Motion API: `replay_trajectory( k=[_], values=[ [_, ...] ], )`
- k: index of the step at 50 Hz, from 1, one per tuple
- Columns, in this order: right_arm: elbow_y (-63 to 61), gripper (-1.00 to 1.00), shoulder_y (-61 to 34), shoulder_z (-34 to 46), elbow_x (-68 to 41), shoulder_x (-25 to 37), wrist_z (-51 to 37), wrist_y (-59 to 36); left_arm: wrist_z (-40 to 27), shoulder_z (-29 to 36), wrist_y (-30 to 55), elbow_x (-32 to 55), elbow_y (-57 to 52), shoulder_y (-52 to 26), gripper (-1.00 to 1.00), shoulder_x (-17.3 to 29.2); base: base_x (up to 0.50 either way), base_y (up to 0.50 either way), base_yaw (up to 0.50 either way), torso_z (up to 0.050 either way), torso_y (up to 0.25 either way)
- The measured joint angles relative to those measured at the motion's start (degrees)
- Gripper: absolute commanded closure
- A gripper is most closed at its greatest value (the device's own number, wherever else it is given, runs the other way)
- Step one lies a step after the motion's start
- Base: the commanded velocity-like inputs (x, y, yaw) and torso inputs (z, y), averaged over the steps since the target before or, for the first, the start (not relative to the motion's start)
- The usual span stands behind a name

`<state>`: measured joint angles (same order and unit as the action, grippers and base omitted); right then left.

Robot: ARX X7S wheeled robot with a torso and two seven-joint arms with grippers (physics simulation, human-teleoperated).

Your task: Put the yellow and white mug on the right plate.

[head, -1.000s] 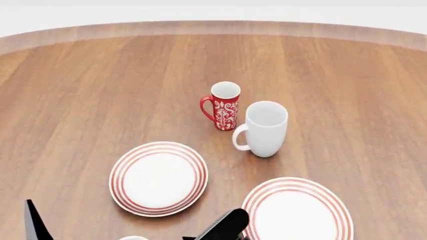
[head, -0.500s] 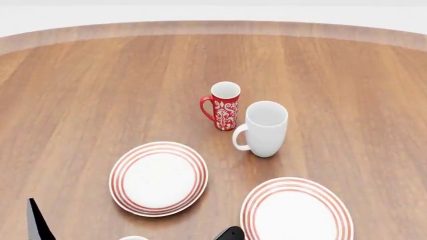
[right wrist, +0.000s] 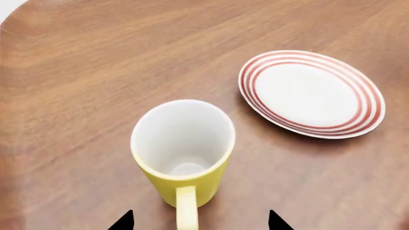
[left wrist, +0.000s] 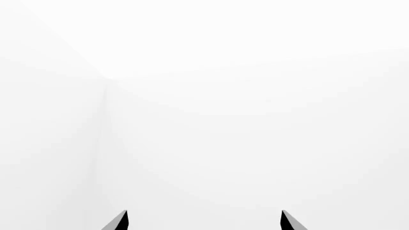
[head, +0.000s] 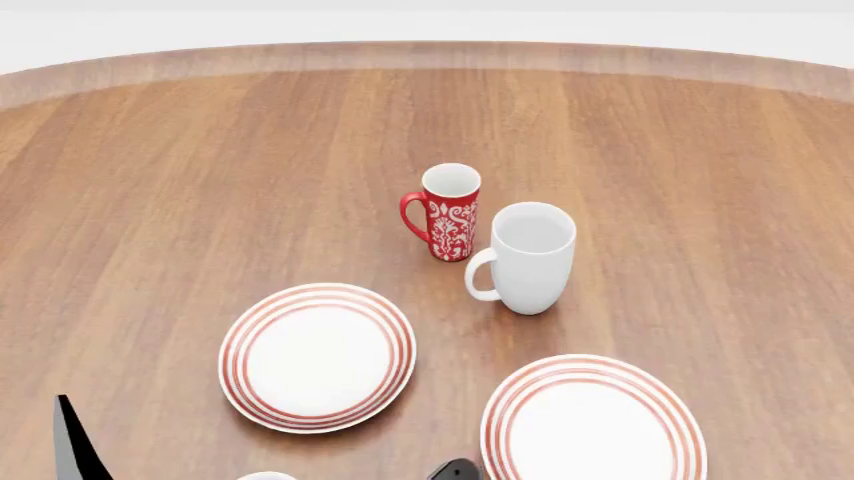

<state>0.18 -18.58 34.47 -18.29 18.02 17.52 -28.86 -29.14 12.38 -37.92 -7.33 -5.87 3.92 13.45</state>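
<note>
Right arm's dark tip has sunk almost out of the head view; right gripper (right wrist: 199, 221) wide, short of the upright yellow and white mug (right wrist: 183, 152) on the bench (right wrist: 76, 72), ungrasped, right plate (head: 593, 424) bare, left gripper (left wrist: 203, 221) wide, idle.

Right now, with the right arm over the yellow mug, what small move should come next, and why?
Probably ease the right gripper forward so its open fingertips straddle the short yellow mug with white inside. The right wrist view shows the mug upright on the wooden table, handle toward the camera, both fingertips short of it and nothing held. One red-ringed white plate lies beyond.
</note>
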Motion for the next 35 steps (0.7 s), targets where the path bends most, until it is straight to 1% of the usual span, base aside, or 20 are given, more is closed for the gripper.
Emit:
replay_trajectory(
  k=[35],
  values=[
    [6.98,-1.00,-0.71,1.85,0.91,-2.48,-0.28,3.66,-0.96,1.06,0.36,0.18,0.25,-0.21,-1.00,0.83,0.00,0.00,0.00,0.000,0.000]
  ],
)
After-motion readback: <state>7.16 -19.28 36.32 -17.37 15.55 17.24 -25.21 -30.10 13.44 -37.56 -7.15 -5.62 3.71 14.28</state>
